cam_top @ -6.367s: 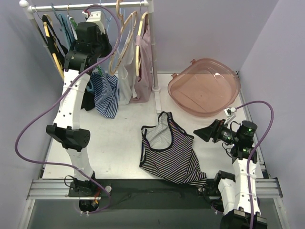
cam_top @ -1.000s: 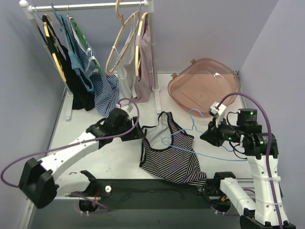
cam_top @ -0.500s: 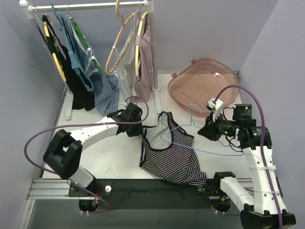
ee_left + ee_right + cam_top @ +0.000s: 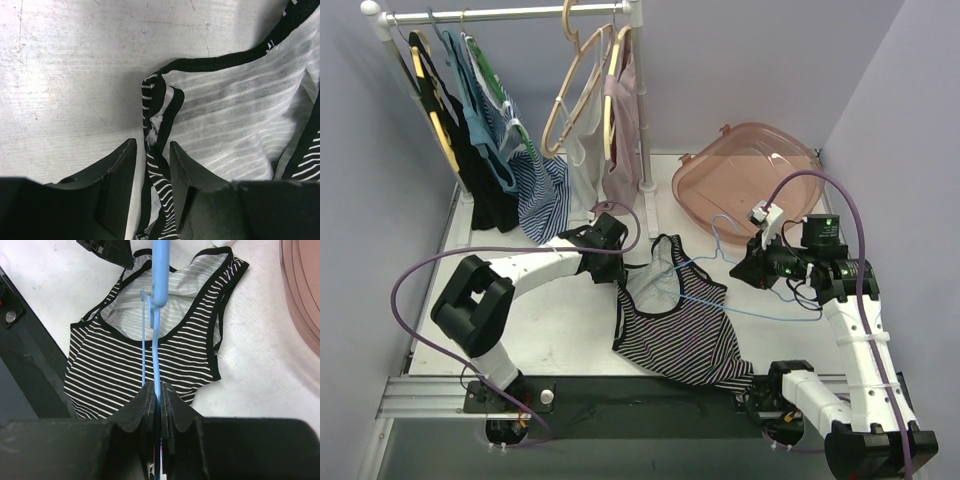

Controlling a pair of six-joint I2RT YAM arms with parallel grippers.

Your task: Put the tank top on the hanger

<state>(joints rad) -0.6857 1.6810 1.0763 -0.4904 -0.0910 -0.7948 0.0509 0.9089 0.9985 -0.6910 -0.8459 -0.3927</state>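
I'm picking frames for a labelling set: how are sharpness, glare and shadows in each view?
Right wrist: the pale-blue thin-rod hanger looks thick and soft toward the frame's top; the black-and-white striped tank top is crisp. Left wrist: glare washes the white table top left; the left end effector is dark and soft-edged. Top external: even light, soft shadows, hanger faint.

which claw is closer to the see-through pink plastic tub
Right. The right claw, shut on the slim pale-blue rod hanger, sits close by the translucent pink plastic tub; the left claw is across the black-and-white striped tank top, at its strap.
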